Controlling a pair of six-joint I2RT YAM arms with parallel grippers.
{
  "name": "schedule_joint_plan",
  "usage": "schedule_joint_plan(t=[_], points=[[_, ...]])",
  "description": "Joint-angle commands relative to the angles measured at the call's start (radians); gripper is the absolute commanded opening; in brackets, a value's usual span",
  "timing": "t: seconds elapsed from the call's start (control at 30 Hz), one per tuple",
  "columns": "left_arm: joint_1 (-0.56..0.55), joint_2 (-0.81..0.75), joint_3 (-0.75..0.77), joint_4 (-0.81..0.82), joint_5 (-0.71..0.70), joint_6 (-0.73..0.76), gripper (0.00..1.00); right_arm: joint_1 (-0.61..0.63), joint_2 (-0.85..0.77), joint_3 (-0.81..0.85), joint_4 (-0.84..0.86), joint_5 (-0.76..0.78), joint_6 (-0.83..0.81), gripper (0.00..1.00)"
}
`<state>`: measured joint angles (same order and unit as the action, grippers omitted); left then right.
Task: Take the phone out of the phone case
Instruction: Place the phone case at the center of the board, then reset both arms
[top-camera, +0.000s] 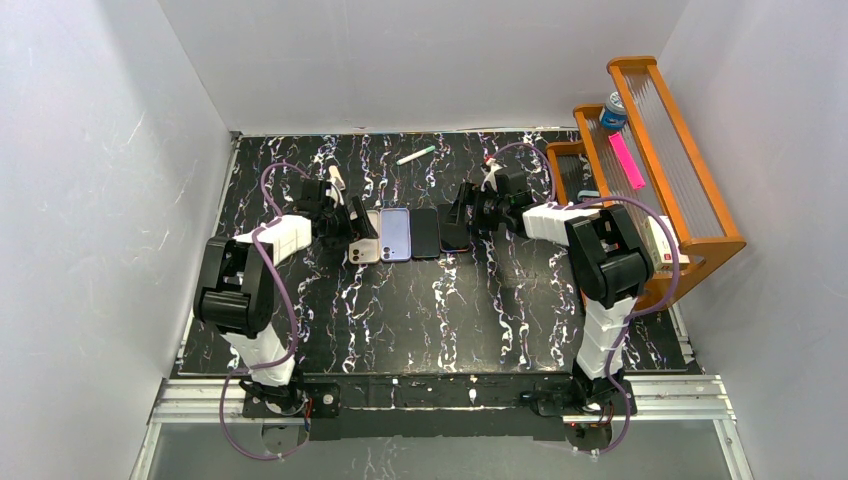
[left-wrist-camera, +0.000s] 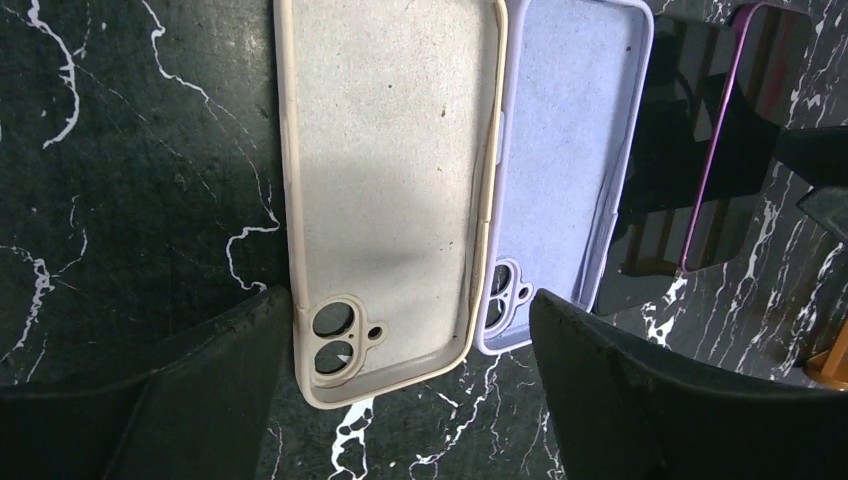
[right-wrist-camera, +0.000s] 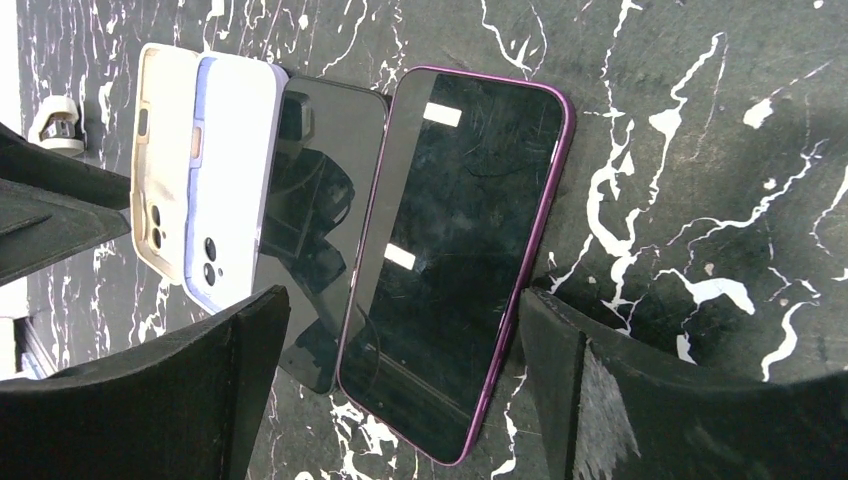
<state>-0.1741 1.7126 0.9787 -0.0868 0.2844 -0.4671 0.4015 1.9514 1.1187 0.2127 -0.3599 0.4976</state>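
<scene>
- Writing: none can be read anywhere. The print on the blue can (top-camera: 613, 110) on the wooden rack (top-camera: 700, 190) is too small to make out, and both glass faces show only reflections.
- Four things lie side by side in a row mid-table (top-camera: 420, 320): a beige case (left-wrist-camera: 390, 180), a lavender case (left-wrist-camera: 570, 150), a bare black phone (right-wrist-camera: 315, 230), then a bare purple-framed phone (right-wrist-camera: 450, 250), screen up.
- Both the beige and lavender cases are empty, lining upward, with their long edges touching.
- Purple rim shows unbroken round the screen; the black phone lies right against it.
- Left gripper (left-wrist-camera: 408, 300) is spread wide, a finger on either side of the beige case's camera end, with nothing in its hold.
- Right gripper (right-wrist-camera: 395, 300) is also spread wide and holds nothing; its fingers stand either side of the purple-framed phone's lower end, with part of the black phone also between them.
- Open marble lies between the row and the arm bases.
- Rack stands along the table's right edge, behind the right arm, and also holds a pink strip (top-camera: 627, 160).
- White pen (top-camera: 415, 155) lies near the far edge.
</scene>
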Motion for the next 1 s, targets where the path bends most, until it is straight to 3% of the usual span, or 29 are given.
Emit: schedule_joint_plan(t=[0.0, 0.17, 0.53, 0.7, 0.97], points=[[-0.001, -0.041, -0.010, 0.008, 0.006, -0.026, 0.86, 0.023, 0.017, 0.000, -0.130, 0.014, 0.009, 0.95], [0.000, -0.143, 0.019, -0.073, -0.107, 0.021, 0.98, 0.023, -0.109, -0.006, -0.201, 0.160, -0.028, 0.99], [0.001, -0.537, 0.068, -0.313, -0.226, 0.090, 0.98, 0.021, -0.670, -0.121, -0.377, 0.445, -0.123, 0.99], [0.001, -0.752, 0.077, -0.450, -0.364, 0.091, 0.98, 0.020, -0.945, -0.156, -0.501, 0.564, -0.207, 0.99], [0.001, -1.114, -0.063, -0.511, -0.577, 0.009, 0.98, 0.021, -1.382, -0.270, -0.538, 0.695, -0.259, 0.99]])
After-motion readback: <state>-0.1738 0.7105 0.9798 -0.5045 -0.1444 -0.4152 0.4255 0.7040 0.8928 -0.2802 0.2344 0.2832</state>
